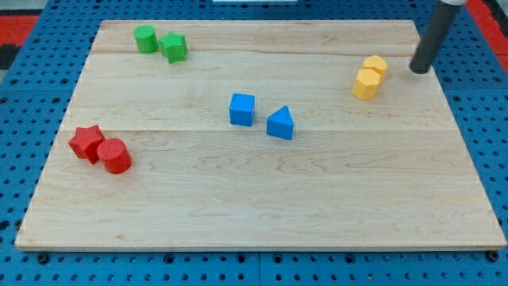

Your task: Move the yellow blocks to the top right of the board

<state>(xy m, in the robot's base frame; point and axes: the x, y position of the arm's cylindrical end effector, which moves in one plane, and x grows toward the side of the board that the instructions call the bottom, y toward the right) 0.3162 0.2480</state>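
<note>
Two yellow blocks lie touching near the view's top right of the wooden board (254,199): a yellow hexagonal block (375,65) and, just above and right of it, a second yellow block (366,83). My tip (419,70) is the lower end of a dark rod that comes down from the view's top right. It stands to the right of the second yellow block, with a small gap between them.
A blue cube (242,109) and a blue triangular block (280,124) sit mid-board. A green cylinder (145,38) and a green star block (174,47) lie at the top left. A red star block (86,143) and a red cylinder (115,156) lie at the left.
</note>
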